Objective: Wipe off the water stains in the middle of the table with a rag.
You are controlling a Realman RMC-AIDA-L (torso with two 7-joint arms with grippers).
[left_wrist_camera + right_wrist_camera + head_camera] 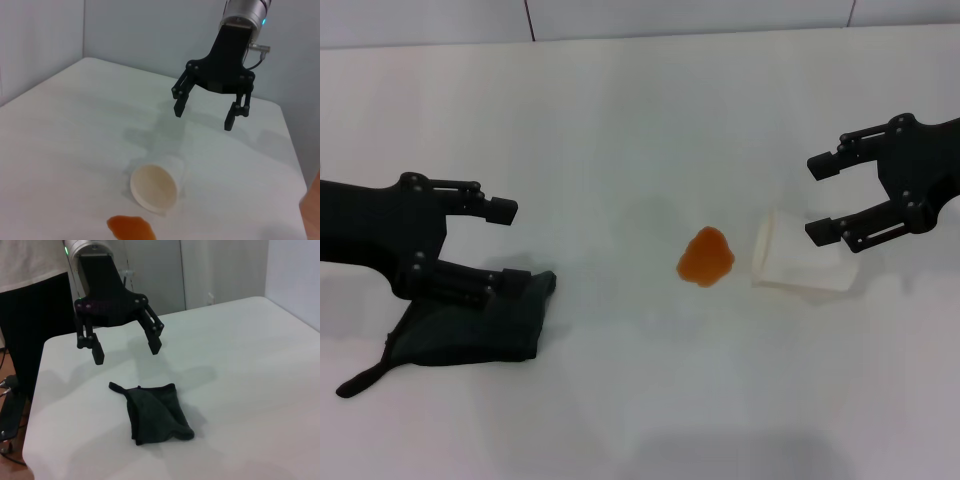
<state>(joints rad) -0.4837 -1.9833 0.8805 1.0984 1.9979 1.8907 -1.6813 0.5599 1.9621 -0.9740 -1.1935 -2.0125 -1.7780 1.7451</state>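
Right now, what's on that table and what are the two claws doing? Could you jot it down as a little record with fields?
spill: orange water stains, mid-table, not wiped
rag: dark rag lying on the table, ungripped
cup: white paper cup on its side, beside the spill
left gripper: open, hovering above the rag
right gripper: open, hovering above the cup

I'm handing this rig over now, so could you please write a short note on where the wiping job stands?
Left end effector: open, empty, hovering over the rag, not touching it.
Right end effector: open, empty, above the tipped paper cup.
Rag lies crumpled on the table, on the robot's left side.
Water stains: orange blotch mid-table, beside the cup's mouth, unwiped.
Done: nothing yet.
Left: grasp the rag, carry it to the blotch, wipe.
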